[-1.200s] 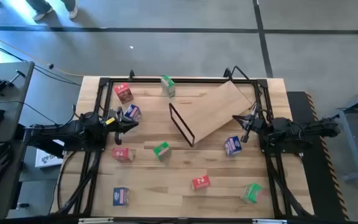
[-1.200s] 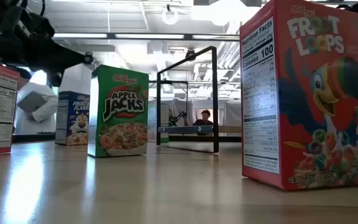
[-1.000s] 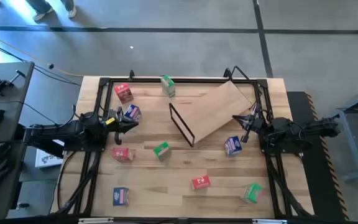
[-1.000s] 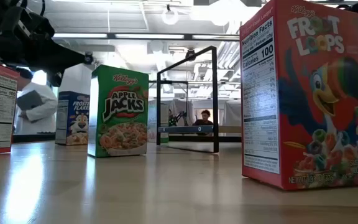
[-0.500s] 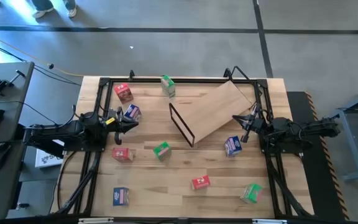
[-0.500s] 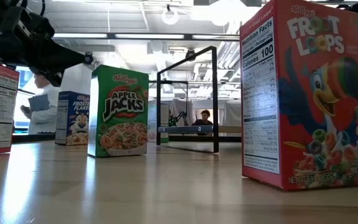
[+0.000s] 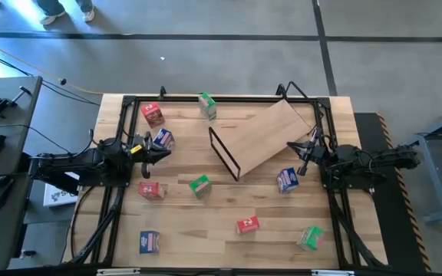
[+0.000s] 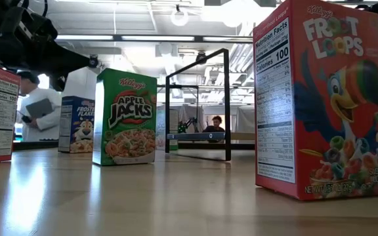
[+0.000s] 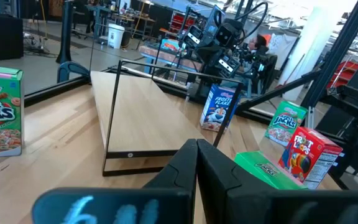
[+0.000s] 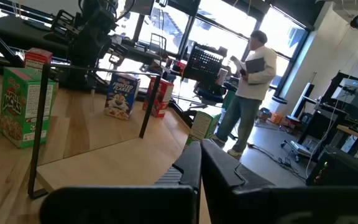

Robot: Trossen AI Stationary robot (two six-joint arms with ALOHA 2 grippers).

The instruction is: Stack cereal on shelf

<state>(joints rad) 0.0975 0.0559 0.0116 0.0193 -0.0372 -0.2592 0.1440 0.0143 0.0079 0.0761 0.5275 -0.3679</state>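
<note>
So the cereal boxes [image 7: 199, 185] stand scattered on the table [image 7: 183, 230] around the empty shelf [image 7: 271, 134]. Both the left gripper [image 7: 159, 149] and the right gripper [image 7: 301, 159] are pinched closed, holding nothing. Boxes look light and stiff; grab the flat sides gently.

Right gripper [image 10: 199, 163] closed; shelf [image 10: 104, 134] ahead; person [image 10: 248, 87] beyond.
</note>
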